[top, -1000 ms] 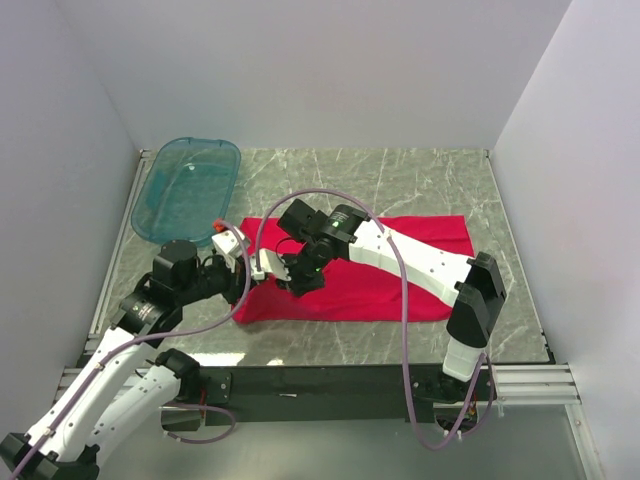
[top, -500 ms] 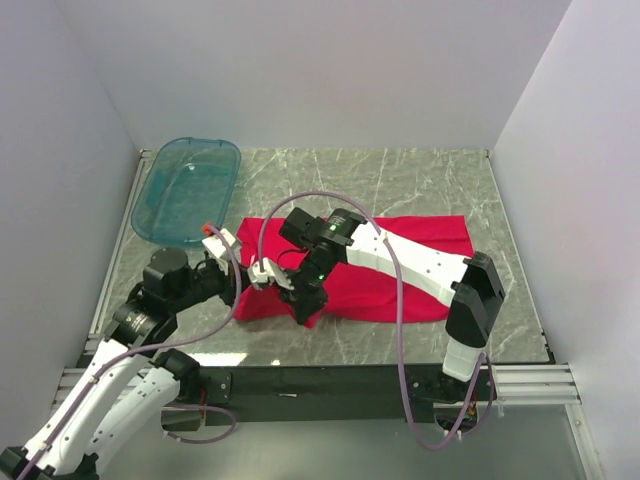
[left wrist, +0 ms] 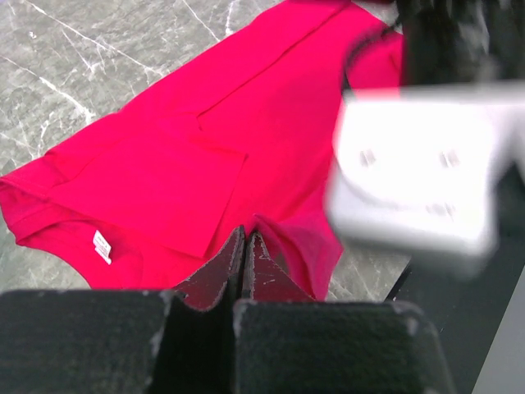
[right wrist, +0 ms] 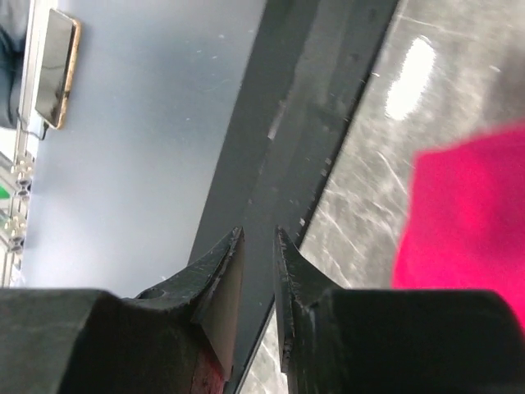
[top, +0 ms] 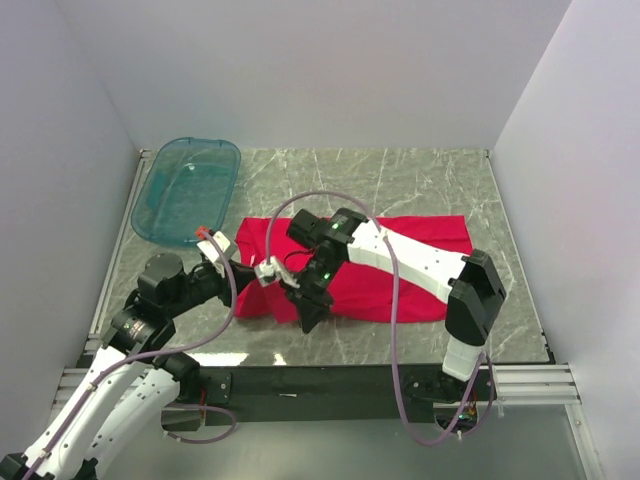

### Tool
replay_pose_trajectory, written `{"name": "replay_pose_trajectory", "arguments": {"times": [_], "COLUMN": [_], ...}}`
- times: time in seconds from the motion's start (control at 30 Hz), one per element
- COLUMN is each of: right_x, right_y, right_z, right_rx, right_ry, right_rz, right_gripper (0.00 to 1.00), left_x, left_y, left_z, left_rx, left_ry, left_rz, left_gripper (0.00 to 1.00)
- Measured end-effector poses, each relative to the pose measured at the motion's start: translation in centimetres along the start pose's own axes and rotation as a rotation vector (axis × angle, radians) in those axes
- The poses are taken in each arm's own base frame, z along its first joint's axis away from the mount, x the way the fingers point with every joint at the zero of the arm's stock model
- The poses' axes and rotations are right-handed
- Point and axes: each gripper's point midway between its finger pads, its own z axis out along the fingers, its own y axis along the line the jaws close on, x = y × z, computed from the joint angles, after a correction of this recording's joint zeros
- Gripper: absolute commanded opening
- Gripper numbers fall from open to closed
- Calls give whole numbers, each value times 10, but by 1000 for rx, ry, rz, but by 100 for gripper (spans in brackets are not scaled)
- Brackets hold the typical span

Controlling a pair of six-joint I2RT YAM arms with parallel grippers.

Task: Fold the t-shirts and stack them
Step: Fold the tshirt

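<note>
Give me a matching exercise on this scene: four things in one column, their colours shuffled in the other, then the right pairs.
Things
1. t-shirt
2. tub
3. table
4. right arm's cable

Colours
A. grey, marbled
B. mauve
C. bright red
D. translucent teal

Pairs: 1-C, 2-D, 3-A, 4-B

The t-shirt (top: 440,232) lies flat on the table (top: 400,180), across its middle. The tub (top: 190,195) stands on the table's far left corner, behind and left of the t-shirt. The left gripper (top: 262,275) is at the t-shirt's left end. The right gripper (top: 305,312) is just right of it, over the near edge.
</note>
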Motion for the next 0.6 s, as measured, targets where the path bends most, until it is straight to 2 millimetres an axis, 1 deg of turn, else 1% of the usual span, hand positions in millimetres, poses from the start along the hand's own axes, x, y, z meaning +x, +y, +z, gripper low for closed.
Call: {"name": "replay_pose_trajectory", "arguments": {"times": [0.07, 0.17, 0.2, 0.23, 0.3, 0.37, 0.43, 0.47, 0.5, 0.53, 0.57, 0.6], "right_x": [1, 6, 10, 15, 36, 67, 109, 134, 163, 189, 210, 237], "right_y": [-8, -26, -35, -39, -43, -41, -37, -34, -29, -22, -17, -9], "right_z": [-12, -44, -61, -73, -106, -139, -166, -178, -189, -193, -195, -198], "right_rx": [27, 138, 208, 260, 401, 544, 679, 759, 829, 882, 920, 959], "right_ry": [-18, -50, -60, -68, -83, -85, -72, -59, -36, -10, 20, 50], "right_rz": [12, 26, 25, 22, 22, 24, 50, 73, 102, 133, 166, 217], "right_gripper": [29, 30, 31, 32, 34, 35, 36, 37, 37, 38, 38, 38], "left_x": [1, 1, 1, 1, 1, 0, -2, -3, -5, -8, -8, -9], "left_y": [0, 2, 2, 3, 5, 6, 7, 7, 7, 6, 6, 6], "left_z": [1, 3, 5, 7, 9, 11, 12, 12, 12, 11, 10, 10], "left_rx": [0, 0, 0, -1, -3, -7, -8, -8, -7, -7, -7, -6], "left_ry": [-1, 1, 2, 3, 7, 5, -4, -11, -21, -34, -38, -44], "left_rz": [1, 2, 3, 3, 4, 6, 10, 15, 21, 31, 35, 42], "left_gripper": [0, 1, 0, 1, 0, 1, 1, 0, 0, 1, 1, 1]}}
